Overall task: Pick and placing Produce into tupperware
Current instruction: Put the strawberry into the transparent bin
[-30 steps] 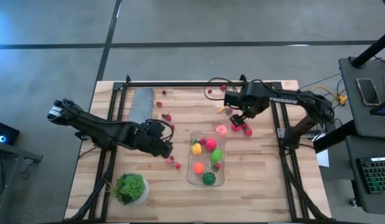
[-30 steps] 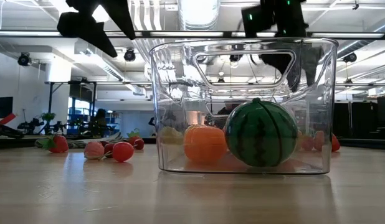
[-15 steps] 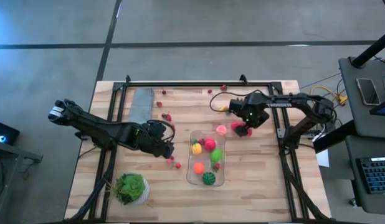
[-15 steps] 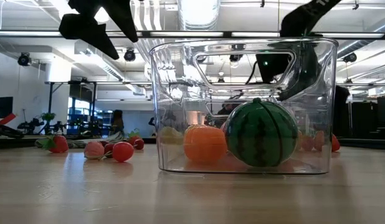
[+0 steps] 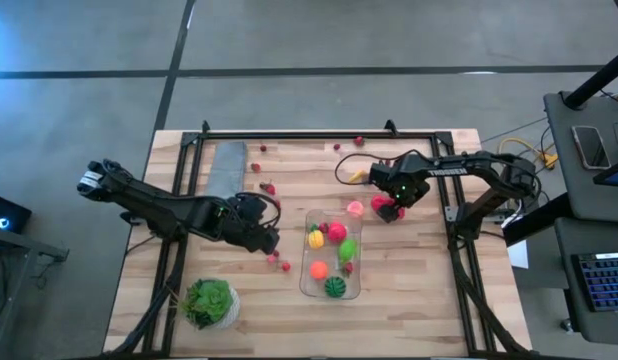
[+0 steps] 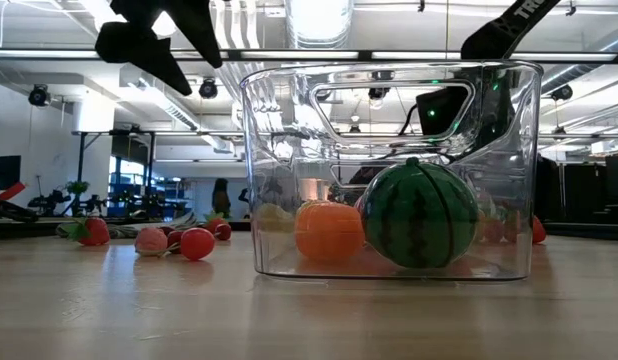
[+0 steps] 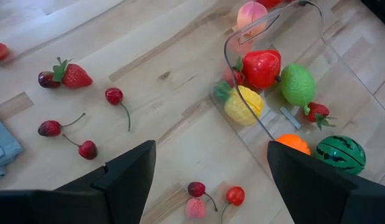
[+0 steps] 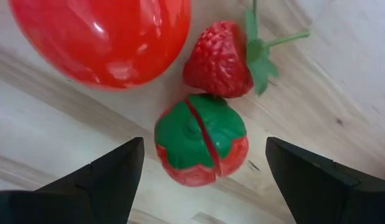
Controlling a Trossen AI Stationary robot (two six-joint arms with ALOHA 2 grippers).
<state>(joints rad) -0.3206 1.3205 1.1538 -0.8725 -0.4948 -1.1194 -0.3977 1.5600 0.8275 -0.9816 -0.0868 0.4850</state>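
The right gripper (image 8: 199,180) has been lowered, jaws wide, over a red tomato (image 8: 202,149) beside the box (image 5: 305,285), ready to be grabbed; the left gripper (image 7: 208,180) waits, jaws wide.

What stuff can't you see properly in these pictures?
- Big red piece: right wrist view, cut off by the picture's edge, so its kind is unclear.
- Loose berries: high view, too small to name.
- Fruits behind the watermelon: low view, hidden by it and the tupperware wall's glare.
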